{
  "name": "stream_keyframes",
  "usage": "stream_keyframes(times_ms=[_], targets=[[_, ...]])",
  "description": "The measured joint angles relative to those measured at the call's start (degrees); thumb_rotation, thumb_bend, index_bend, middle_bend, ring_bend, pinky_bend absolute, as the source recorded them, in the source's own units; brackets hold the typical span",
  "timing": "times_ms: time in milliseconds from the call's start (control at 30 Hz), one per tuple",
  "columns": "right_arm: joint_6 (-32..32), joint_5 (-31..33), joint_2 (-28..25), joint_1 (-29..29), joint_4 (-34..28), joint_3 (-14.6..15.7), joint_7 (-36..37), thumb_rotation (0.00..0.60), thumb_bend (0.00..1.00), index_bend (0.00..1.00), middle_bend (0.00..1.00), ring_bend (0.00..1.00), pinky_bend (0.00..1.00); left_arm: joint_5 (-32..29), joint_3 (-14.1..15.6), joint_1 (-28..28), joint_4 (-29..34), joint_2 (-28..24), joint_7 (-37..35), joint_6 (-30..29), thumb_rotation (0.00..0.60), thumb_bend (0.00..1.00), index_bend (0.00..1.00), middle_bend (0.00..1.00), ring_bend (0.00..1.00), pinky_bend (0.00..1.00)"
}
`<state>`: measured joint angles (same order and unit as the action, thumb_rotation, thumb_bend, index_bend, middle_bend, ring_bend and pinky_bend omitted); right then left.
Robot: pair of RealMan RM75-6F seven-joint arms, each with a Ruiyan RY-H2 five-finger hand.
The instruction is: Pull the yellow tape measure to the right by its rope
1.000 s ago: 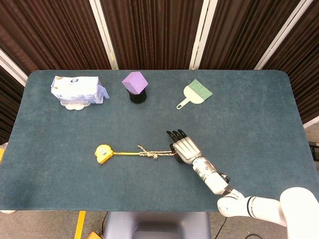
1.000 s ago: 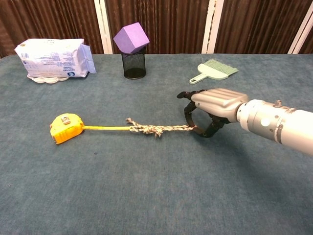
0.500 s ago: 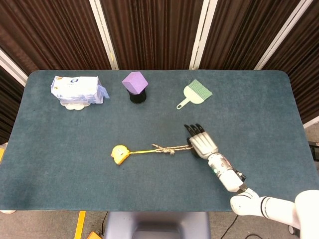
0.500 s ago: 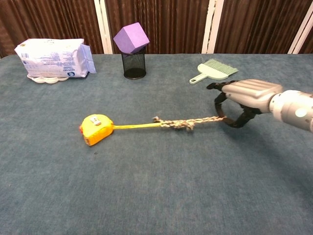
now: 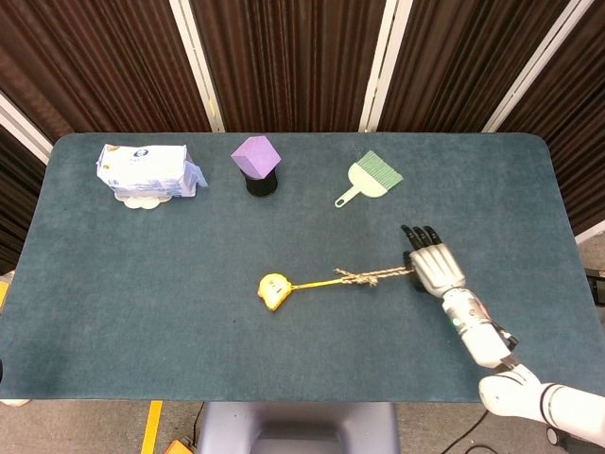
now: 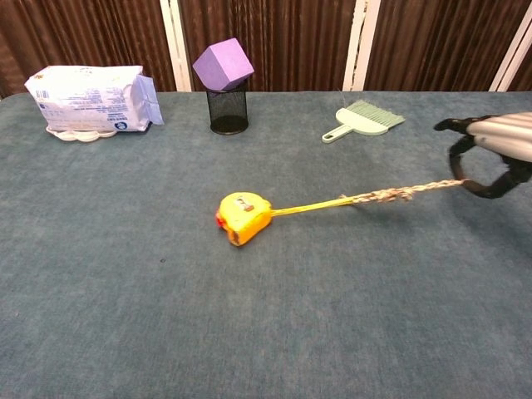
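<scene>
The yellow tape measure [image 5: 274,290] [image 6: 243,218] lies near the middle of the table. A yellow tape strip and a braided rope [image 5: 371,277] [image 6: 399,194] run from it to the right, stretched taut. My right hand [image 5: 434,268] [image 6: 489,152] grips the rope's right end, its dark fingers curled around it, at the right side of the table. In the chest view the hand is partly cut off by the frame's edge. My left hand does not show in either view.
At the back stand a white wipes pack [image 5: 146,171] [image 6: 90,100], a purple cube on a black mesh cup [image 5: 256,163] [image 6: 224,81], and a green hand brush [image 5: 369,177] [image 6: 363,120]. The table's right edge [image 5: 577,236] is well away from the hand.
My right hand has moved right, holding the rope. The tape measure has slid right behind it, from the left part of the table to near the middle.
</scene>
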<state>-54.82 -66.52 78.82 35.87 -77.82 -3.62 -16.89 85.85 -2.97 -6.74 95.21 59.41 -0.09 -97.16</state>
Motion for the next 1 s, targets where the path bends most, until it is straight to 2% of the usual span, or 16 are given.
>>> stream_keyframes(times_ms=[267,600,1000], targets=[[-1.2,0.0,-2.5,-2.5,1.0,0.5,2.3,0.6,0.61,0.75,0.09,0.09,0.0,0.0,0.0,0.1,0.1,0.0,0.2,0.1,0.6,0.46,0.04,0.0,0.0,0.15],[-2.7,0.1,-6.6,-8.5,6.2,1.2,10.3,0.6,0.61,0.76,0.09,0.09,0.0,0.0,0.0,0.1,0.3,0.2,0.8,0.1,0.6,0.47,0.04,0.0,0.0,0.15],[-2.2,0.9,-7.8,-12.0,11.2,0.0,14.7,0.6,0.61,0.76,0.09,0.09,0.0,-0.1,0.0,0.1,0.3,0.3,1.4,0.0,0.6,0.46,0.04,0.0,0.0,0.15]])
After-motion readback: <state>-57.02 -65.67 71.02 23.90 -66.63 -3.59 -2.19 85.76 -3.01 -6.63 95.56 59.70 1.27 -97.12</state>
